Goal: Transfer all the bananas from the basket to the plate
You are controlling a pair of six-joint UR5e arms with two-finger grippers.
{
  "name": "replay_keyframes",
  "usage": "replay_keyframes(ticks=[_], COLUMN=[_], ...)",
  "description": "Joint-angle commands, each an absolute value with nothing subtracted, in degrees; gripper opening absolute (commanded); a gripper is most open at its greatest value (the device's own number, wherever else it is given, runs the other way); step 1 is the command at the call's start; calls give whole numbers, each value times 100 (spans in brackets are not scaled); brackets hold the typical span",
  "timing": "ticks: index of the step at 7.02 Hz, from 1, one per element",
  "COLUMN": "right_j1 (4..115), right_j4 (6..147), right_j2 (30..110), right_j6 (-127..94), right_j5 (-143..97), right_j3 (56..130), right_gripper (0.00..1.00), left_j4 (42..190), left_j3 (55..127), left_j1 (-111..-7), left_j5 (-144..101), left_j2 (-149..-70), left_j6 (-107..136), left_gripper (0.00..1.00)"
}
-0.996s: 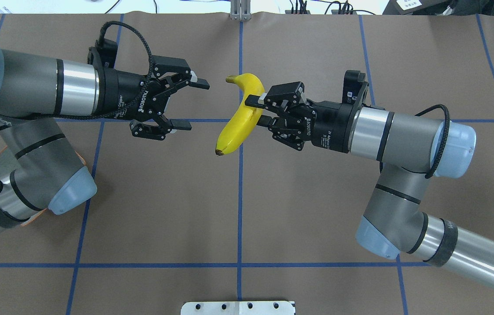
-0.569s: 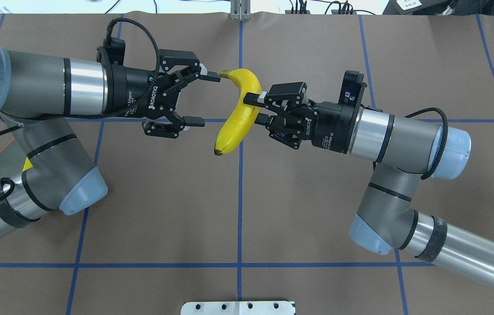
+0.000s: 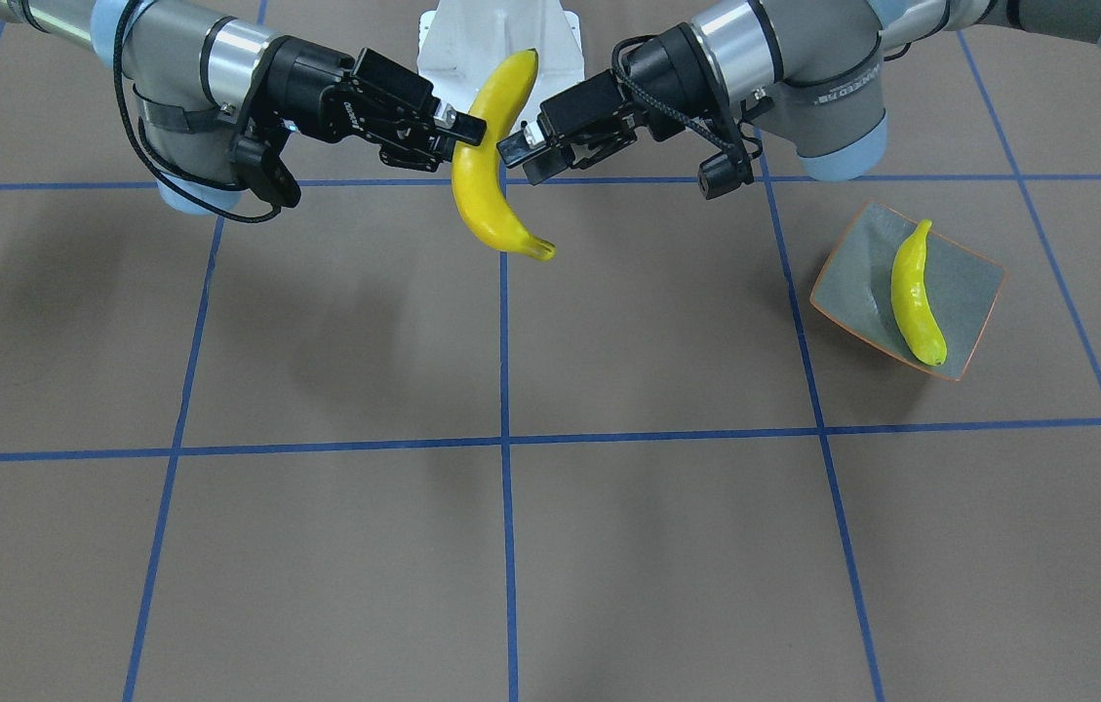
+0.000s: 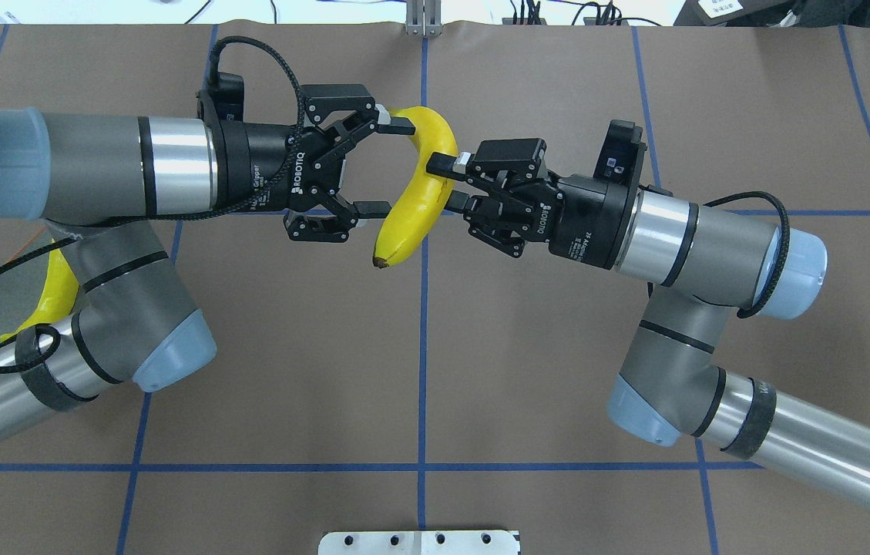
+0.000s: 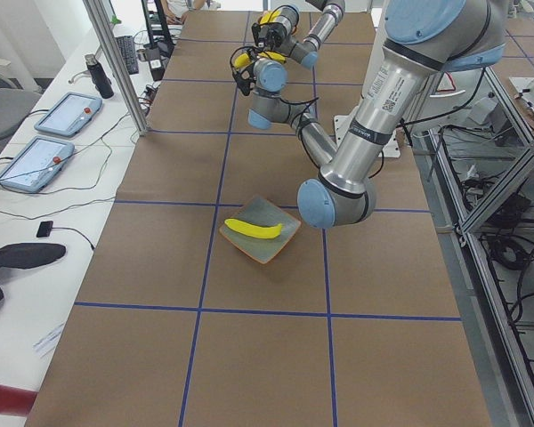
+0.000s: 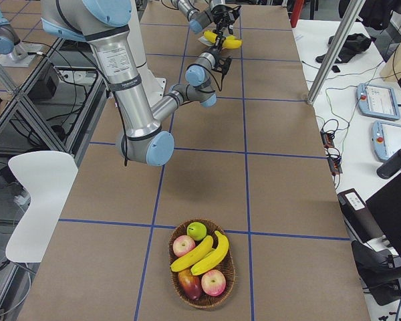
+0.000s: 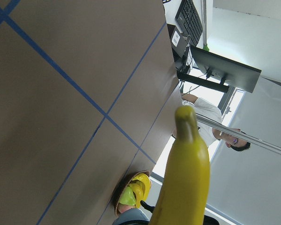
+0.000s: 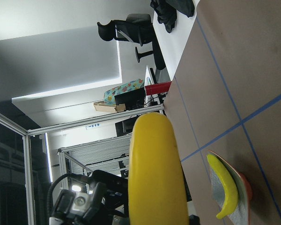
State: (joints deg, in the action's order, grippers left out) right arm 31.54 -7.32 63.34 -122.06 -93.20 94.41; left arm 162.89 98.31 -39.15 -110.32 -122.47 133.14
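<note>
- The table [image 3: 316,546] is covered with brown paper and divided into squares by blue tape lines.
- The left arm [image 4: 95,166] and the right arm [image 4: 712,239] reach toward each other above the middle of the table.
- The basket [image 6: 232,277] is a woven oval one. It stands at the table end on the robot's right, well apart from both arms.
- The plate [image 3: 862,273] is squarish and grey-blue with an orange rim. It stands on the robot's left side of the table, beside the left arm.
- The right gripper [image 4: 440,183] has its fingers closed on the middle of the held banana [image 4: 413,212] and carries it in the air, above the central blue line.
- The left gripper [image 4: 394,168] is wide open. One finger is above the stem end of the held banana and the other finger is just beside its lower half, so the fruit is between the two fingers without being squeezed.
- A second banana [image 3: 913,292] lies inside the plate, along its length.
- Two more bananas [image 6: 204,254] lie side by side in the basket.
- Two red apples [image 6: 214,282], a longish reddish fruit and one green apple [image 6: 196,231] lie around these two.
</note>
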Motion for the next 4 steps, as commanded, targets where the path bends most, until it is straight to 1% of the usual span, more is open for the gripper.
replay_keyframes(ticks=[1,4], right_j1=[3033,2910], right_j4=[-1063,-1160], right_j2=[6337,6319], right_j6=[-12234,-12313], right_j5=[-9246,-8992], right_j3=[9387,9387], right_gripper=[0,0], left_j4=[16584,16778], left_j3=[9791,9703], left_j1=[-3902,-3789], left_j5=[-10855,-10609], left_j2=[-12252,-12252], left_j6=[13394,13342], left_gripper=[99,99])
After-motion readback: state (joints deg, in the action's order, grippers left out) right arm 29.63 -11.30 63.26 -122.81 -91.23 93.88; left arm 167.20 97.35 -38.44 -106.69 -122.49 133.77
